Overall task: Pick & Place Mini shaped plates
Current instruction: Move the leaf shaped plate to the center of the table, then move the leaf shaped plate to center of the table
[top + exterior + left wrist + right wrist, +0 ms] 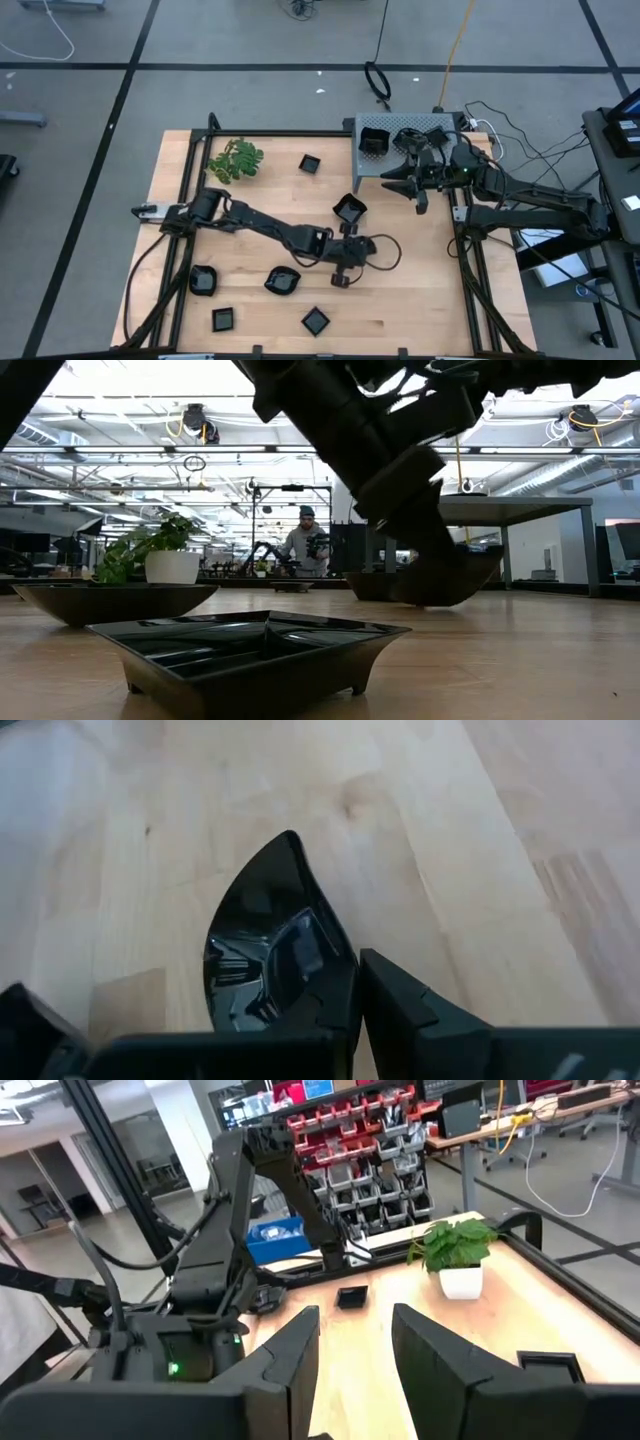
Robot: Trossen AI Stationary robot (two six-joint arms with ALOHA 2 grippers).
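Black leaf-shaped plate is pinched at its rim by the left gripper, well apart from the grey perforated stand; the right gripper is held parted beside that stand.

Glossy black mini plates sit scattered flat on the worktop: four near the front edge, one by the far side. A leaf-shaped one sits mid-worktop at the left end effector's tips, and three more rest on the stand.

Even, bright overhead light fell on the bench, with only faint, soft shadows. In the low view, ceiling strip lights and windows behind glared white, leaving the arm overhead a dark silhouette and the nearest plate glossy with reflections. The left wrist view was soft, its plate mirroring the ceiling.
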